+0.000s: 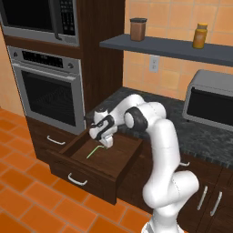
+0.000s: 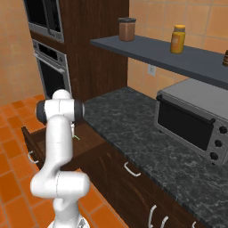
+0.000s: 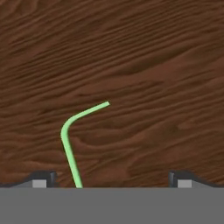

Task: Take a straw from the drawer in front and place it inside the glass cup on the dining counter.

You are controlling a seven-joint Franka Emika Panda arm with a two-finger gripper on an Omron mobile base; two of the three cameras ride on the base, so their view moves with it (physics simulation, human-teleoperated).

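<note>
The dark-brown drawer (image 1: 98,178) stands pulled open below the worktop, with its silver handle (image 1: 77,180) facing out. On its wooden floor lies the pale-green straw (image 1: 94,151), thin and bent near one end. My gripper (image 1: 106,144) reaches down into the drawer just above the straw's far end. In the hand view the straw (image 3: 69,135) runs up between the two dark fingertips (image 3: 44,178), nearer the left one, and nothing touches it. The gripper (image 3: 112,179) is open. A short piece of straw (image 2: 76,137) peeks past the arm. The glass cup and the dining counter are out of view.
A built-in oven (image 1: 48,91) and a microwave (image 1: 41,18) stand left of the drawer. A toaster oven (image 1: 211,98) sits on the dark granite worktop (image 2: 133,129). A shelf (image 1: 168,48) above carries three jars. A closed drawer (image 1: 48,141) lies to the left.
</note>
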